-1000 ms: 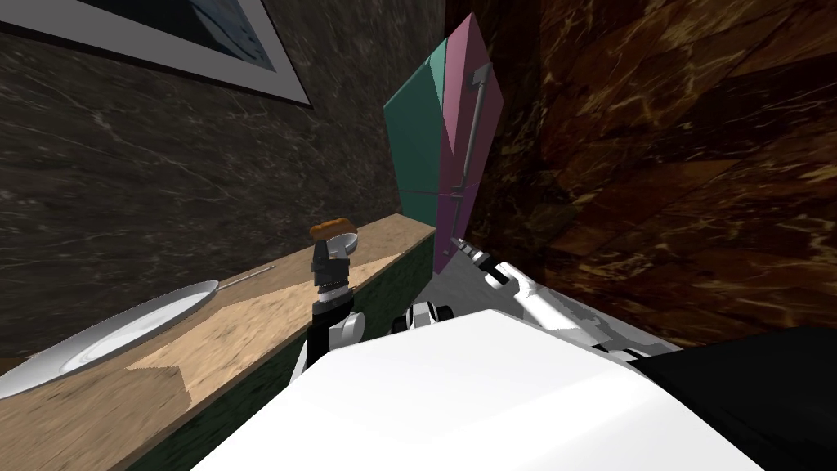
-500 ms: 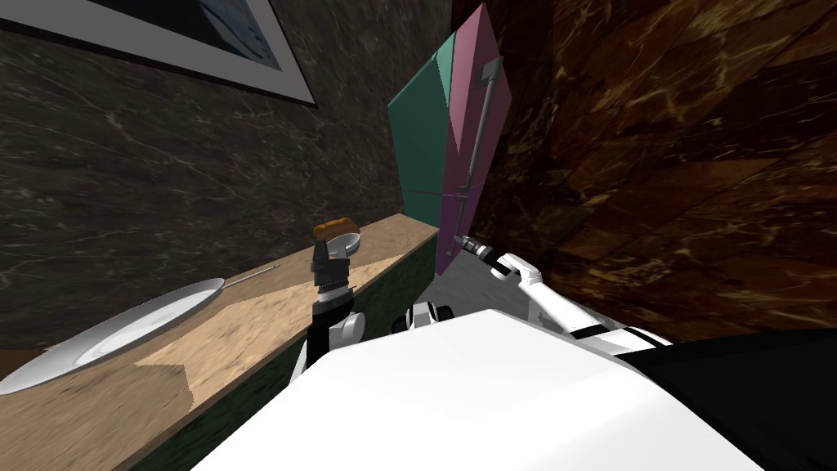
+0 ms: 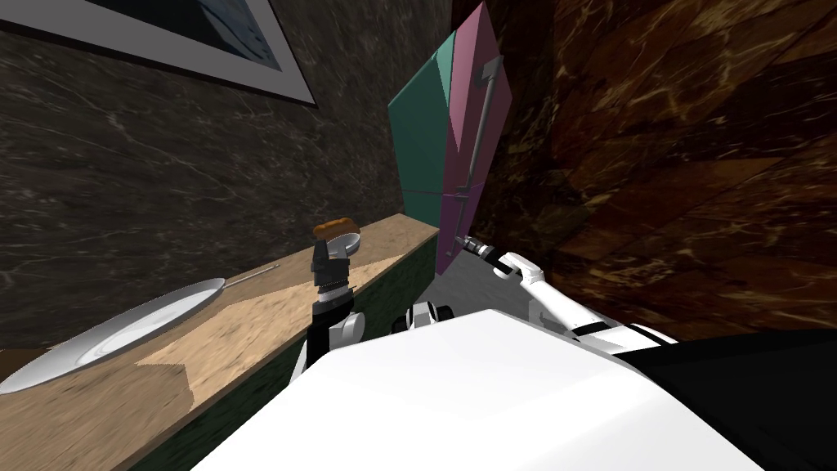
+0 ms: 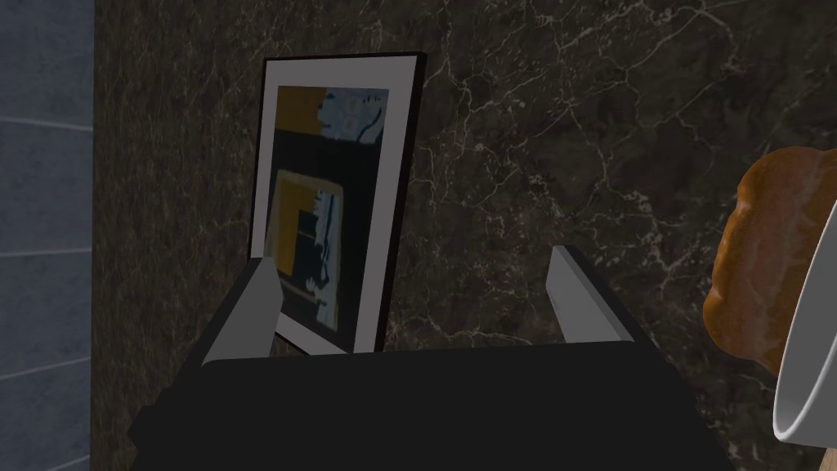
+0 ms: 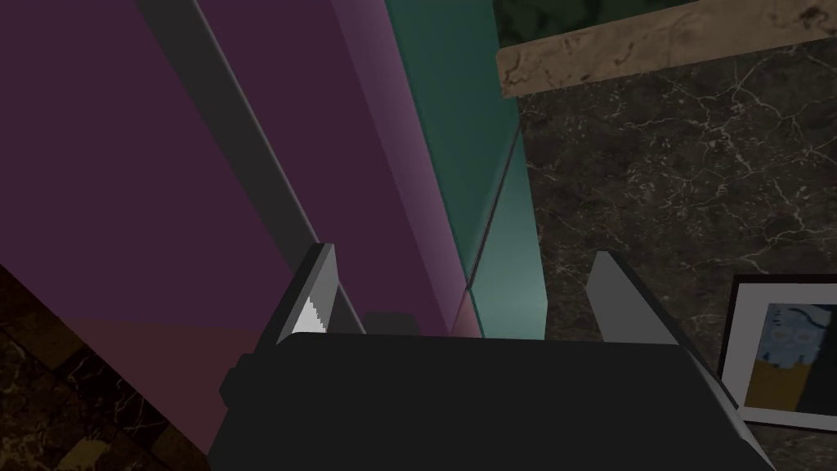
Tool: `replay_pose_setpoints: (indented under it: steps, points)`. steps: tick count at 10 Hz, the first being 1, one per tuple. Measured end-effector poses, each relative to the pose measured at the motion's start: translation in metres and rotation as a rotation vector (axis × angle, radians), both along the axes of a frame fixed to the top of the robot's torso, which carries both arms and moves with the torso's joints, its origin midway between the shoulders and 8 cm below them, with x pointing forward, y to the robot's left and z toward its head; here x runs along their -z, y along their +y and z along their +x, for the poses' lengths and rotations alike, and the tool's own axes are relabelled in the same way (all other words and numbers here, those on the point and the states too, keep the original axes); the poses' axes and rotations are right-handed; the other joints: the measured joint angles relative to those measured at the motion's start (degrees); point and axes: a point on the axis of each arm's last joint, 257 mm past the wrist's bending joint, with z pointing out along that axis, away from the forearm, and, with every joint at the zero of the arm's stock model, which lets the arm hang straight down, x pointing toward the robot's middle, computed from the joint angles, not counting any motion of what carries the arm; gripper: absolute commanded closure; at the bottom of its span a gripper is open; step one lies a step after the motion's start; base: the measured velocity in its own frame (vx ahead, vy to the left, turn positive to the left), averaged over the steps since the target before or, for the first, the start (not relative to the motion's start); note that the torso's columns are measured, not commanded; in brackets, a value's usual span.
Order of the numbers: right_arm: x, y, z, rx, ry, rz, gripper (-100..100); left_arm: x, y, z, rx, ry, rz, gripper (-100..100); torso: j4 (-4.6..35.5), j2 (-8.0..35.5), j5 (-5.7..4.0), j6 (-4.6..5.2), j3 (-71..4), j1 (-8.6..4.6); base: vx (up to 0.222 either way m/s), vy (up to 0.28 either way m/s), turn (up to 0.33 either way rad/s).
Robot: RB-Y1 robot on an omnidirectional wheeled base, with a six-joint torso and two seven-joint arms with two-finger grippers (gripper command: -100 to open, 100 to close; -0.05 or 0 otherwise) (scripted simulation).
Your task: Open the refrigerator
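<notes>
Fridge (image 3: pixel 421 139) stands at far end of counter (image 3: pixel 270 311), against dark marbled wall; teal side, purple door (image 5: pixel 106 163) looks shut; long grey handle (image 3: pixel 478 135) is run down door front. R gripper (image 3: pixel 463 239) is held at handle's lower end; jaws spread, nothing gripped. In R wrist view the bar is seen passing just inside one finger (image 5: pixel 315 294); other finger sits well clear, twd teal side. L gripper (image 3: pixel 327 249) hangs over counter, jaws apart, empty; bowl (image 3: pixel 347 241) w/ brown bread (image 3: pixel 333 225) is seen just beyond it. Plate (image 3: pixel 123 335) is laid on counter, well apart from both grippers.
</notes>
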Motion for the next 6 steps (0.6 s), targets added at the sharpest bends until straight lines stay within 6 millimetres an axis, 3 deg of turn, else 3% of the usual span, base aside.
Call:
replay_pose_setpoints:
  steps: [4, 6]
  points:
    - [0.000, 0.000, 0.000, 0.000, 0.000, 0.000, -100, 0.000, 0.000, 0.000, 0.000, 0.000, 0.000, 0, 0.0, 0.0, 0.00, -0.02, 0.0, -0.02, -0.003, 0.002, -0.009]
    - [-0.013, -0.003, 0.017, 0.020, -0.028, -0.030, -100, 0.000, 0.000, 0.000, 0.000, 0.000, 0.000, 0, 0.0, 0.0, -0.01, 0.00, 0.0, -0.01, -0.006, 0.003, -0.007]
